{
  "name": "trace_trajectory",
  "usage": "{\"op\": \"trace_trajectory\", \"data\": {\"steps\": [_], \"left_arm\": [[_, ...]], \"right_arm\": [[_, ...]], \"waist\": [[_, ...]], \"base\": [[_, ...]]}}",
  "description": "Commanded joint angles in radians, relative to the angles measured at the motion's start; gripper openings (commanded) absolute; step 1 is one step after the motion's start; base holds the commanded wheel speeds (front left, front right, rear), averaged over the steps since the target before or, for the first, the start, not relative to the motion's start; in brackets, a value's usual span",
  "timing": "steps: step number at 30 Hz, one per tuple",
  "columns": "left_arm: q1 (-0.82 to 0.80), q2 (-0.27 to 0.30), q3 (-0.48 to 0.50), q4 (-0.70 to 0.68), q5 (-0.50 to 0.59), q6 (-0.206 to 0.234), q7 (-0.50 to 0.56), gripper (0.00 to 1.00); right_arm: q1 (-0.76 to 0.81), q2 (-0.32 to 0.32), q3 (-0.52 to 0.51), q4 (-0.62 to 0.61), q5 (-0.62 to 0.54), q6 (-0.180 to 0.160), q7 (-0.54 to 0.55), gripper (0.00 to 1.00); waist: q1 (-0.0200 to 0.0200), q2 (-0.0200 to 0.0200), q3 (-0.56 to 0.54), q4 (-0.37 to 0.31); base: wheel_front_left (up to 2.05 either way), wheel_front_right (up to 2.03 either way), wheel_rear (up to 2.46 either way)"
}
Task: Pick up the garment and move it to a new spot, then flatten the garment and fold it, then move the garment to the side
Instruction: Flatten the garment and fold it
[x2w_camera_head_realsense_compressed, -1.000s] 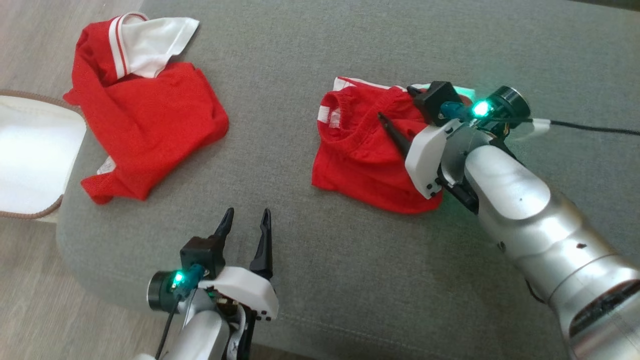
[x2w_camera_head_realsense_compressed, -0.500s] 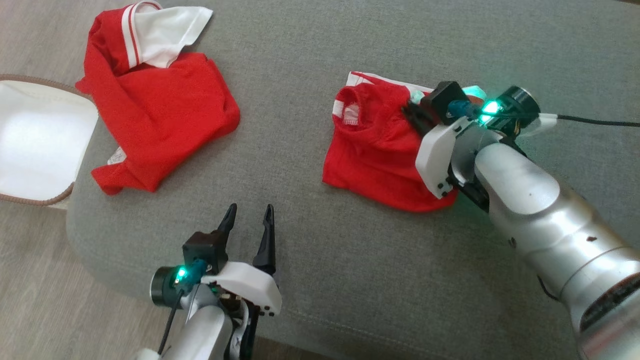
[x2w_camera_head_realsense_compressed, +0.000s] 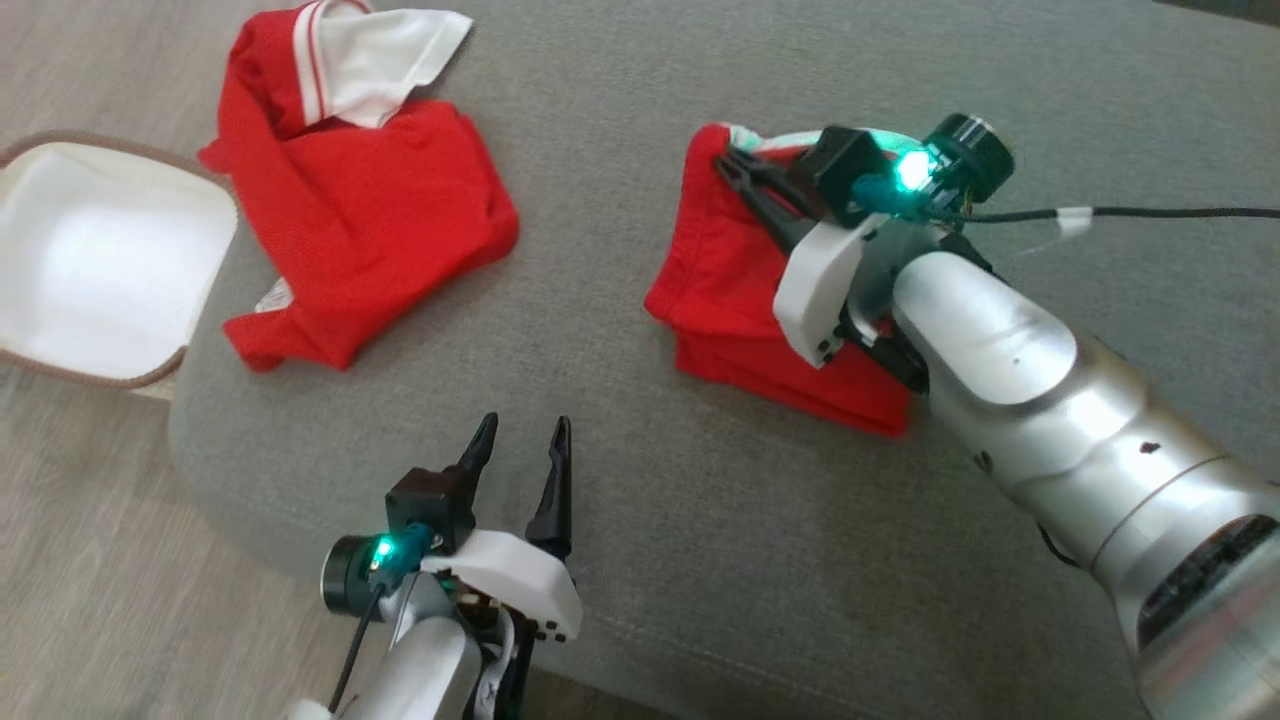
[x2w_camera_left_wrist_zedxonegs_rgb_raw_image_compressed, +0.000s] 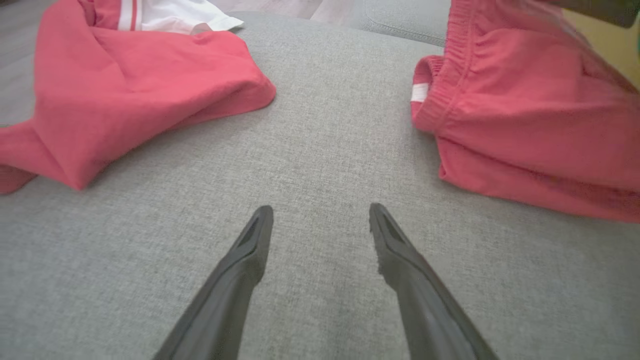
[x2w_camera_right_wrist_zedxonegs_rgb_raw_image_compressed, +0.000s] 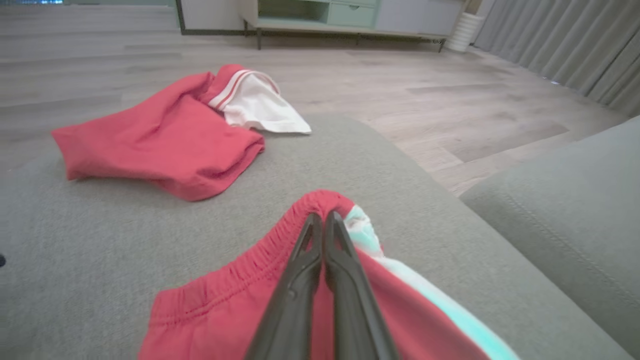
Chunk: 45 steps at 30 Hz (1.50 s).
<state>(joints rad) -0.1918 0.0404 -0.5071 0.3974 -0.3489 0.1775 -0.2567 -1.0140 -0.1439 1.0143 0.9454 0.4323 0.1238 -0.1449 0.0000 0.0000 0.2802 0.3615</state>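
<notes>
Two red garments lie on a grey cushion. The red jersey with a white, red-striped sleeve lies crumpled at the far left, untouched. On the right is a folded red garment with a gathered band and a white strip. My right gripper is shut on the band's far edge, which bunches up around the fingertips. My left gripper stands open over bare cushion near the front edge.
A white basket with a brown rim sits on the wood floor off the cushion's left edge. A black cable trails right from the right wrist. A second grey cushion rises beside the held garment.
The right gripper has closed on the band of the right-hand garment and drawn that edge up, bunching the cloth. The head camera has shifted. The left gripper stays open.
</notes>
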Motion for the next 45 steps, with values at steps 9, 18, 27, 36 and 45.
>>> {"op": "trace_trajectory", "data": {"steps": [9, 18, 27, 36, 45], "left_arm": [[-0.029, 0.01, 0.045, -0.032, -0.005, 0.018, -0.005, 1.0], [-0.027, 0.01, 0.103, -0.048, 0.039, 0.024, -0.005, 1.0], [-0.029, 0.01, 0.162, -0.055, 0.107, 0.013, -0.005, 1.0], [-0.003, 0.01, 0.242, -0.041, 0.167, -0.009, -0.005, 1.0], [0.035, 0.01, 0.313, -0.028, 0.198, -0.03, -0.005, 1.0]], "right_arm": [[0.001, 0.03, -0.046, 0.097, 0.044, 0.007, -0.075, 1.0], [0.044, 0.006, -0.266, -0.018, 0.044, 0.007, -0.116, 1.0], [0.364, 0.013, -0.692, -0.256, -0.149, 0.007, -0.117, 1.0], [0.597, 0.084, -0.923, -0.402, -0.298, 0.007, -0.117, 1.0], [0.701, 0.093, -0.961, -0.446, -0.243, 0.007, -0.117, 1.0]], "waist": [[0.0, 0.0, 0.013, 0.026], [0.0, 0.0, -0.018, -0.063], [0.0, 0.0, -0.056, -0.181], [0.0, 0.0, -0.092, -0.278], [0.0, 0.0, -0.125, -0.34]], "base": [[0.0, 0.0, 0.0], [0.0, 0.0, 0.0], [0.0, 0.0, 0.0], [0.0, 0.0, 0.0], [0.0, 0.0, 0.0]]}}
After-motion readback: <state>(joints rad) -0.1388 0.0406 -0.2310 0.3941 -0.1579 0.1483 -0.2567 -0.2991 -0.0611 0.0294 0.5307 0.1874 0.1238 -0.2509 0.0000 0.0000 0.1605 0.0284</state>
